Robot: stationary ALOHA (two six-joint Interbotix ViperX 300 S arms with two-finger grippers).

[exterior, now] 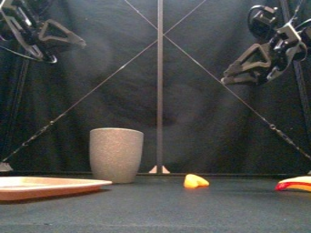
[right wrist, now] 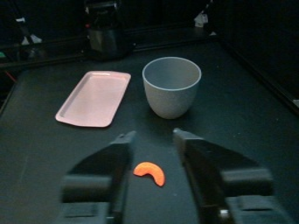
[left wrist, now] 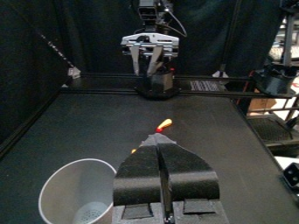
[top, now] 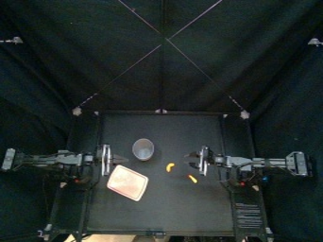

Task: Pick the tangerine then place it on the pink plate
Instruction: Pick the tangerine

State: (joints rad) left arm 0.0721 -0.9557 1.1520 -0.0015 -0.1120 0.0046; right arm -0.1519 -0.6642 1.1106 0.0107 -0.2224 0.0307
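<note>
The tangerine is a small orange crescent lying on the black table right of centre; it also shows in the front view. In the right wrist view the tangerine lies on the table below the gap of my right gripper, which is open and holds nothing. The pink plate is a flat tray left of centre near the front, with nothing on it. My left gripper is shut and empty, hovering at the left beside the grey cup. Both arms hang high above the table.
A tall grey speckled cup stands upright behind the plate, also seen in the front view. A second small yellow-red toy lies in front of the right gripper, toward the table's front.
</note>
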